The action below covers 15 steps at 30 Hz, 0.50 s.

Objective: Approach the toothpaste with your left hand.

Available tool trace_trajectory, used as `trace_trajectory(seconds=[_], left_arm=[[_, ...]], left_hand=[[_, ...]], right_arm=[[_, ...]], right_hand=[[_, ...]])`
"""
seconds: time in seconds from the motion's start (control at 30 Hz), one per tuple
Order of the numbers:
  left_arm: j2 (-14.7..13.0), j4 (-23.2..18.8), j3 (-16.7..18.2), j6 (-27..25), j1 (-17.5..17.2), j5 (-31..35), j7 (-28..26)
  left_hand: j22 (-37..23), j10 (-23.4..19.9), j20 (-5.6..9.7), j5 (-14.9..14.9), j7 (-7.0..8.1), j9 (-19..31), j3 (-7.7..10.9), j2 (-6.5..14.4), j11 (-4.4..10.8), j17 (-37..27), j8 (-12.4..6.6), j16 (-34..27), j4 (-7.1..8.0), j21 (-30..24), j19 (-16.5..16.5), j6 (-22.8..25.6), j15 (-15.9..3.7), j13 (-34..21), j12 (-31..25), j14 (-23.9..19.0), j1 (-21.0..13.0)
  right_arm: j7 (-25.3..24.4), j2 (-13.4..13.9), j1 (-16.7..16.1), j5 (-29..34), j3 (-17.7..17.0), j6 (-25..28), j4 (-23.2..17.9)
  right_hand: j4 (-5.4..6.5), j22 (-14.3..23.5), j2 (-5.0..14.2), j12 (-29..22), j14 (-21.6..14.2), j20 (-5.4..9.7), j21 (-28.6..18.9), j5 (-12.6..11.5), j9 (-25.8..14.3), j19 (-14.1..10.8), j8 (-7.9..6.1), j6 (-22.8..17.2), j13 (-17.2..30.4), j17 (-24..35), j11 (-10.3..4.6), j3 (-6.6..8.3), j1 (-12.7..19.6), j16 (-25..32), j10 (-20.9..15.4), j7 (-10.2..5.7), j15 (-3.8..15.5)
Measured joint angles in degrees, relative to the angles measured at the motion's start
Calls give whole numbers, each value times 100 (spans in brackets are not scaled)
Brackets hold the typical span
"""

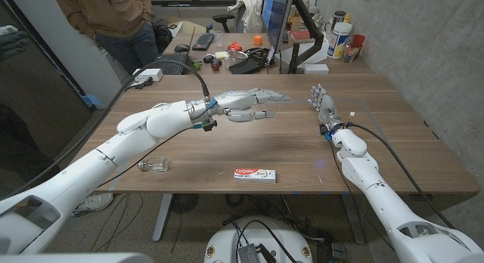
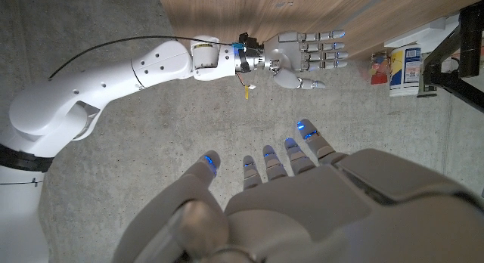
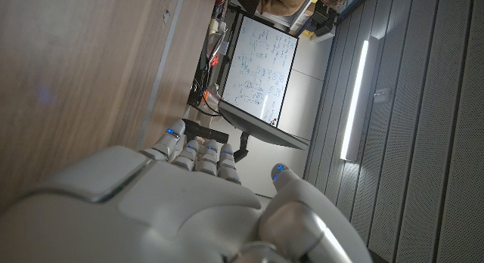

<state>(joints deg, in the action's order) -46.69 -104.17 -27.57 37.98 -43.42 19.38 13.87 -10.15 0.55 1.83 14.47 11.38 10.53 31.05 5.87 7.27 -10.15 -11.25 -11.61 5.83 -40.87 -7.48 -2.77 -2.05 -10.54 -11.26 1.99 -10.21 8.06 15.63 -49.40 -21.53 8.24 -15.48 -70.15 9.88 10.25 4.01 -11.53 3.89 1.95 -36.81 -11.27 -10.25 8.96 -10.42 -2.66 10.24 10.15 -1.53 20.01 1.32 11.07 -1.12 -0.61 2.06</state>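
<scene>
White-and-red toothpaste box (image 1: 254,174) lies flat near the table's front edge.

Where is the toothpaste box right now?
In the head view, the toothpaste box lies flat near the table's front edge, about the middle, right of a small glass bottle.

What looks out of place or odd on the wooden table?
A small glass bottle lies tipped on its side near the table's front edge, not upright. The toothpaste box lies flat near the same edge, which looks normal. No spill or damage is visible.
</scene>
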Motion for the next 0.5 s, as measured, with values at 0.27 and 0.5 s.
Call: trace_trajectory(seconds=[0.27, 0.5], left_arm=[[-18, -32, -51, -72, 9, 20, 100], [-44, -90, -105, -167, 20, 45, 210]], left_hand=[[0, 0, 0, 0, 0, 0, 18, 17, 0, 0, 0, 43, -17, 22, -1, 0, 0, 0, 0, 0, -25], [0, 0, 0, 0, 33, 0, 18, 47, 0, 0, 0, 45, -17, 22, -1, -29, 0, 1, 0, 0, -55]], right_arm=[[0, -1, 0, 1, 2, -7, 15], [8, 3, -2, 1, 1, -20, 18]], right_hand=[[0, 0, 0, 0, 0, 0, 0, 0, 0, 0, 0, 0, 0, 0, 0, 0, 0, 0, 0, 0, 0], [0, 0, 0, 0, 0, 0, 39, 0, 0, 0, 0, 0, 0, 0, 0, 0, 0, 0, 0, 0, 0]])
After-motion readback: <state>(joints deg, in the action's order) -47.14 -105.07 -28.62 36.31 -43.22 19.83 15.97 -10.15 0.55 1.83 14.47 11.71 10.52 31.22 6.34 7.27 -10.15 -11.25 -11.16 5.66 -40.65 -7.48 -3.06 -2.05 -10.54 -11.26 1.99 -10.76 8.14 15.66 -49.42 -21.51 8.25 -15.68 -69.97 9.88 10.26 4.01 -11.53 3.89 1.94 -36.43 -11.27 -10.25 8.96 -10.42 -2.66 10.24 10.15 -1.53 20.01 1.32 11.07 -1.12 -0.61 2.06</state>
